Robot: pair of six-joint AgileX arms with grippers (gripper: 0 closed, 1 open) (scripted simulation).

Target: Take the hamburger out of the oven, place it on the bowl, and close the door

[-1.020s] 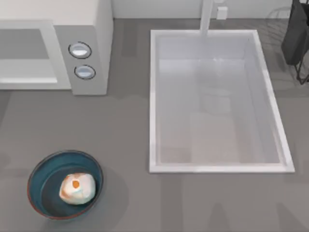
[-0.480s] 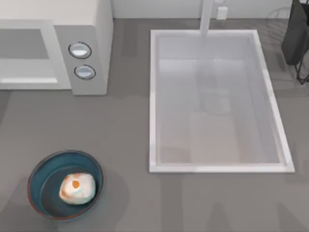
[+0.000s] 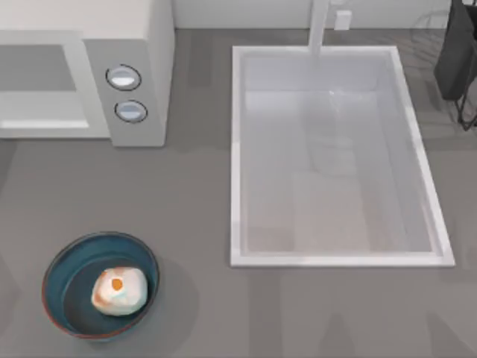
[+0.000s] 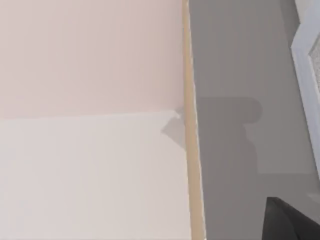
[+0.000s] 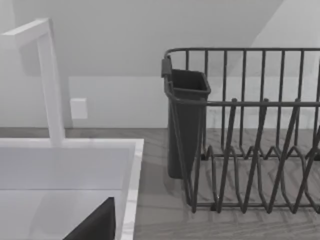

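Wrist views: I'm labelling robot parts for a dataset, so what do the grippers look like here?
Little of them is in frame: the left gripper is a dark charcoal pointed piece, the right gripper a dark grey angular wedge. No cables or markings visible.

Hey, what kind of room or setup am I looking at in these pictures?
Most likely a simulated kitchen counter: a white oven with two knobs, a sink with a faucet, and a dark dish rack beside it. A bowl holding a hamburger sits on the counter.

My left gripper point(image 4: 292, 222): dark tip at wrist view's edge. My right gripper point(image 5: 95, 225): likewise.
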